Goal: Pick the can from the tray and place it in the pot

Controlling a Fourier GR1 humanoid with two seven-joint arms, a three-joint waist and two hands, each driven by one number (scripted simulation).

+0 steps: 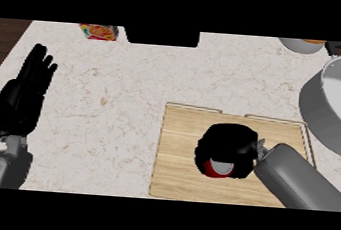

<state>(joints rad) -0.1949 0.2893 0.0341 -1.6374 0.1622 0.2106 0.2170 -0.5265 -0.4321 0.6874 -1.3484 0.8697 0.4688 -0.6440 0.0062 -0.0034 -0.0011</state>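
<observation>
Left hand [23, 94]: at the view's left edge, open, fingers straight and pointing up, resting above the speckled table [107, 107]; holds nothing. Colourful packet [98, 31]: top edge of the table, cut off by the view, contents unreadable. Dark block [161, 36]: top centre, also cut off, not identifiable. Wooden tray [180, 178]: centre-right, flat on the table, partly covered by the right forearm. Right hand [231, 141]: over the tray, fingers curled round the can [220, 168]. Can: mostly hidden under the fingers, only a red-and-white patch showing below them; located over the tray. Pot [329, 105]: grey metal, right edge, cut off, beside the tray. Orange-rimmed vessel [304, 44]: top right, mostly out of view.
</observation>
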